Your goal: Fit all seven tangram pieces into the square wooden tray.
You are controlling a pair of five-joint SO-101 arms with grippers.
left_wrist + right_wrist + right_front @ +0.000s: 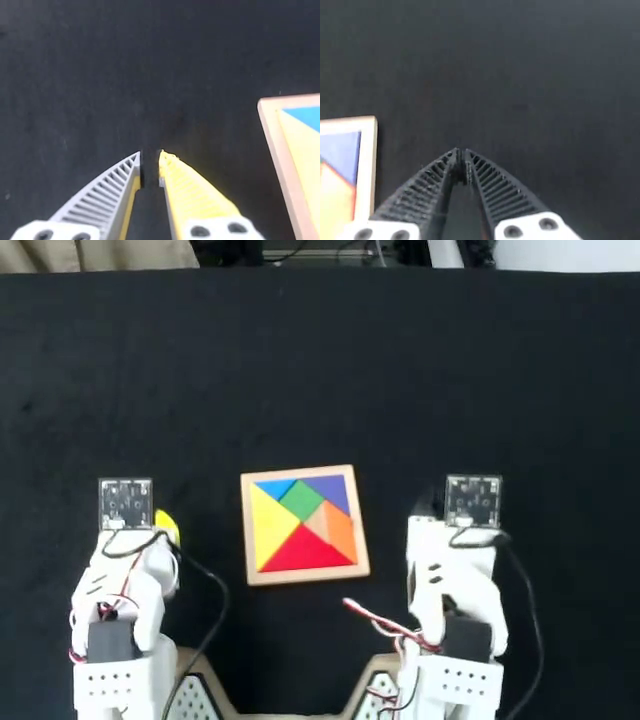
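Note:
The square wooden tray [247, 530] lies in the middle of the black table, packed edge to edge with coloured tangram pieces: yellow [271, 524], red [308, 551], green [301, 499], blue [274, 487], purple [333, 490] and orange [338, 528]. The left gripper [150, 156], with one grey and one yellow finger, hovers shut over bare cloth to the left of the tray [274, 145]. On the tray's right side the black-fingered right gripper [461, 152] is shut and holds nothing, with the tray's corner [369, 150] beside it.
Black cloth [320, 370] covers the whole table. Both arm bases [120, 660] [455, 655] stand at the near edge, with loose wires [375, 620] between them. Beige fabric [100, 254] and cables lie beyond the far edge.

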